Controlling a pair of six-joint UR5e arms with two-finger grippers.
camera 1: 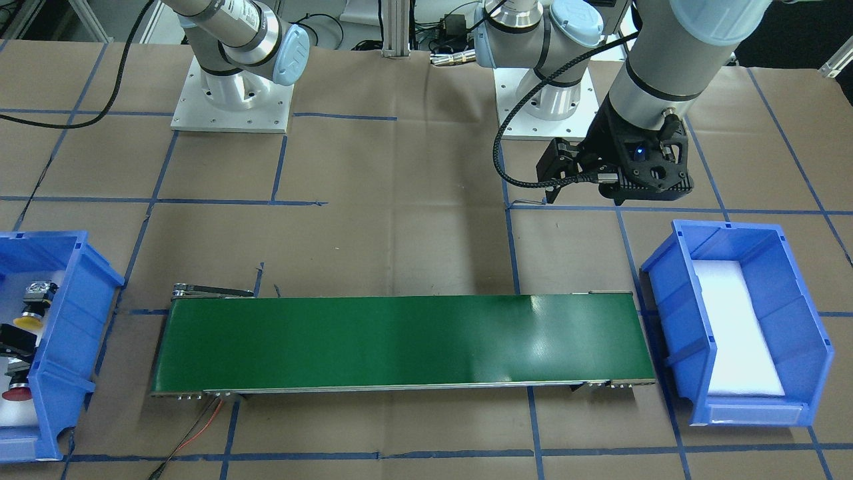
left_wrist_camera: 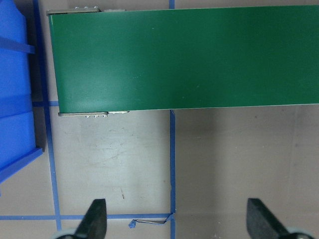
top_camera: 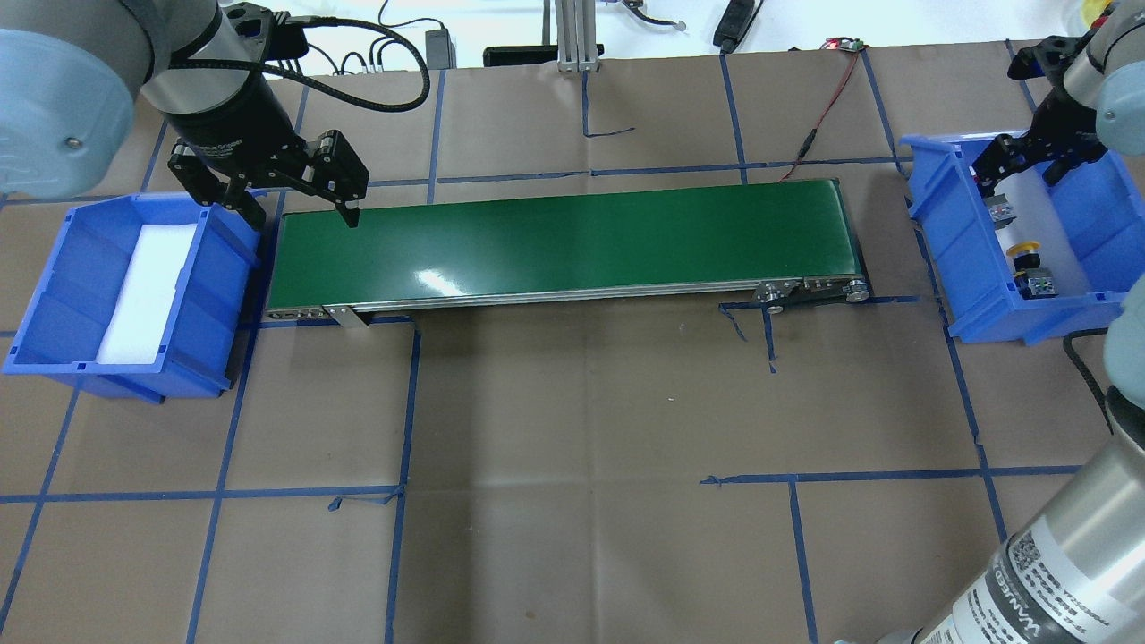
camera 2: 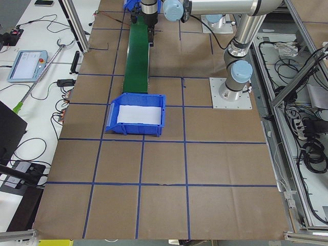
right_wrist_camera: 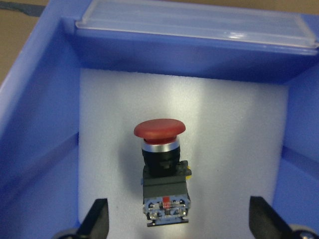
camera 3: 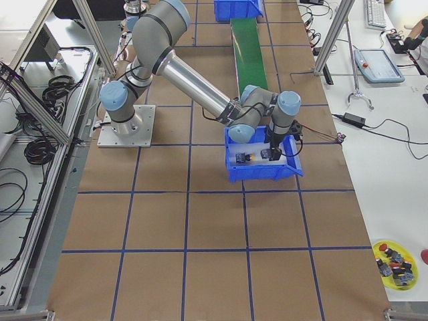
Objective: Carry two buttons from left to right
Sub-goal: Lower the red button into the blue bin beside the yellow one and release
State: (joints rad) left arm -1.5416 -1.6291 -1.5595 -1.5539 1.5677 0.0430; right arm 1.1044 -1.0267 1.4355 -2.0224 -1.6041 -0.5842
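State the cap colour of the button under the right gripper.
Red cap, best seen in right wrist view.

The blue bin (camera 1: 86,280) with the buttons runs off the front-facing view's edge. There the right hand (top_camera: 1027,168) is only a dark sliver between the yellow button (camera 1: 30,321) and the red button (camera 1: 16,393). Each wrist view cuts its hand off at the bottom edge, so only the tips show: the right hand's fingers (right_wrist_camera: 98,221), and the fingers (left_wrist_camera: 95,221) of the left hand (top_camera: 302,213). From the right side camera both buttons are dark specks, their colours unreadable.

Glossy plastic red button (right_wrist_camera: 160,164); matt foam (right_wrist_camera: 230,149)
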